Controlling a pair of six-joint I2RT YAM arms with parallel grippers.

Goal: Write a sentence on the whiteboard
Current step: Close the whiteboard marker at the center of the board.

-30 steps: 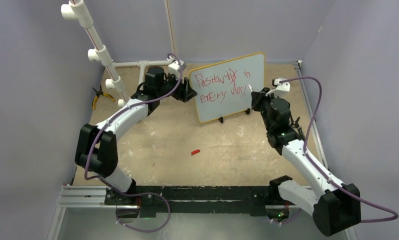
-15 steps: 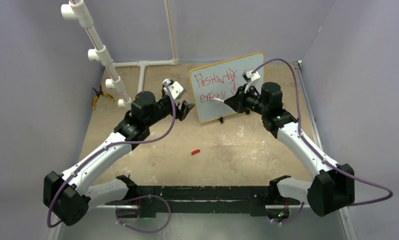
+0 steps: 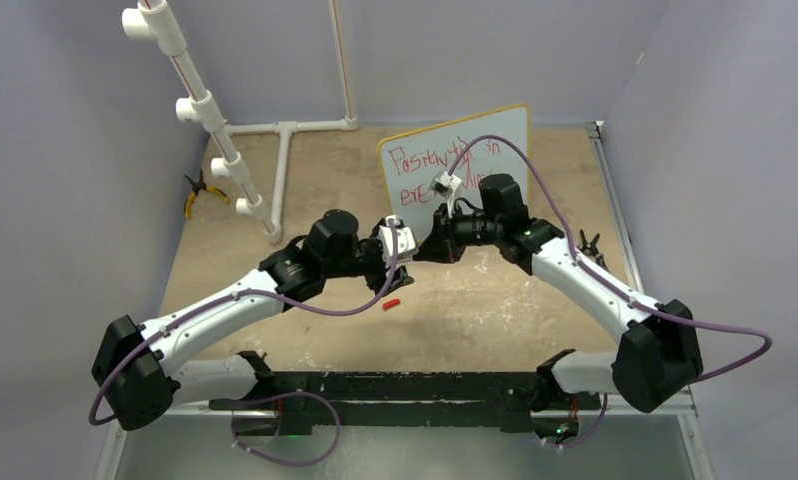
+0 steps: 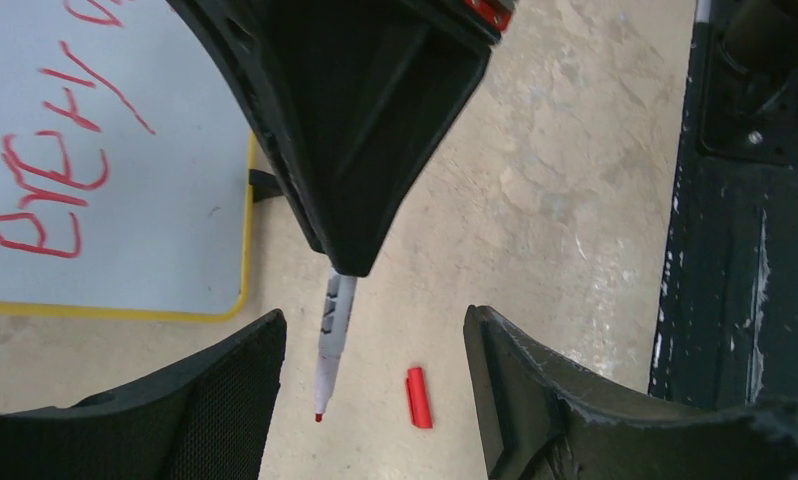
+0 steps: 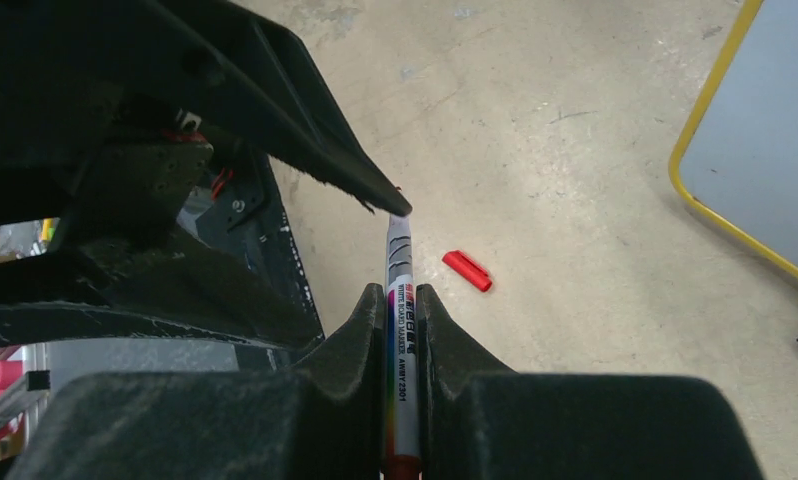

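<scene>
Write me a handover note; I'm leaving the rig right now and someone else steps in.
Left gripper: jaws open, tip of the marker between them, ungripped.
Right gripper: shut on the uncapped marker.
Whiteboard stands at the back; red cap lies on the table before it.
Done: sentence, two red lines, partly hidden by the right arm.
Left: probably recap the marker and set it down.
</scene>
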